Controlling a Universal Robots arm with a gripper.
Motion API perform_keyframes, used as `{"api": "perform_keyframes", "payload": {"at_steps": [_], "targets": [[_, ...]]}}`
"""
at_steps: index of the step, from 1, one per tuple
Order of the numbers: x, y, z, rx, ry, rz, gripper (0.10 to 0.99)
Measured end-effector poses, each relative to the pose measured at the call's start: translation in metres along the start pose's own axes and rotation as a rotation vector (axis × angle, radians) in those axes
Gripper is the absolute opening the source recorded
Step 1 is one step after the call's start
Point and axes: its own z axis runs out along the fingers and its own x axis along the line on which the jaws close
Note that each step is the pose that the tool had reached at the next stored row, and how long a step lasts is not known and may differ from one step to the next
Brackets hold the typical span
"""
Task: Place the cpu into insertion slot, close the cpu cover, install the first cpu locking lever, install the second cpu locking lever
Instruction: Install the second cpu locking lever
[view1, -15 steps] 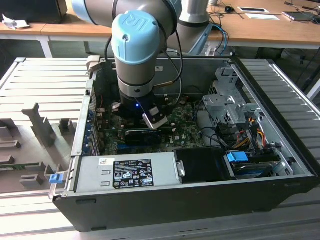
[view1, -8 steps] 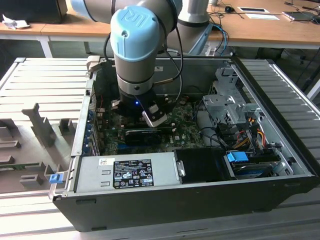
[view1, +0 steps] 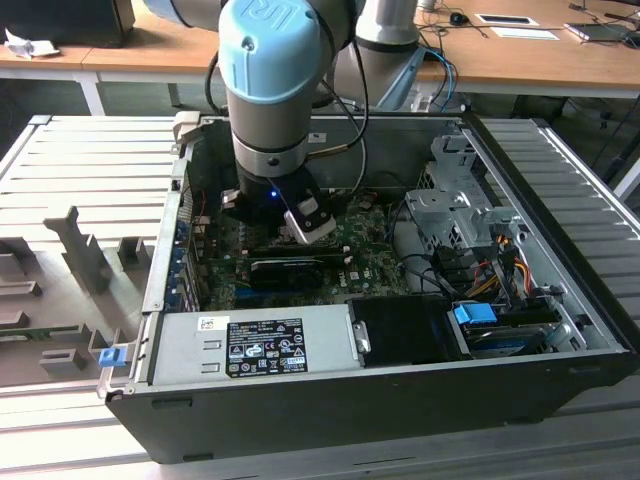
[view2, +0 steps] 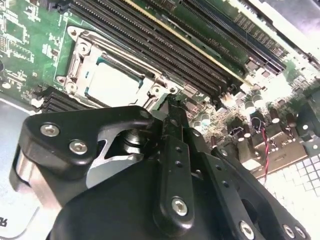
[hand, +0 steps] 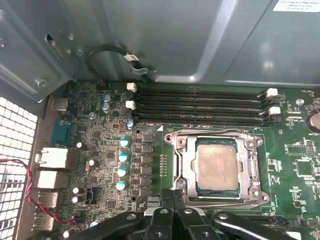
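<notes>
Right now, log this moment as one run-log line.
cpu: seated in insertion slot | cpu cover: appears closed over it | gripper: fingers shut, empty, at the slot's edge

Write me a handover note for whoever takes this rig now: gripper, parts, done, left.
Gripper: shut, holding nothing, tips at the near edge of the slot in both wrist views.
Cpu: seated flat in the slot.
Cover: looks lowered around the cpu.
Done: cpu placed; cover apparently closed.
Left: the levers; I cannot tell whether either is latched, so check both.
</notes>
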Motion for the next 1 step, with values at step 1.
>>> {"api": "perform_keyframes", "payload": {"at_steps": [1], "targets": [[0.0000,0.0000,0.0000,0.000,0.0000,0.000,0.106]]}}
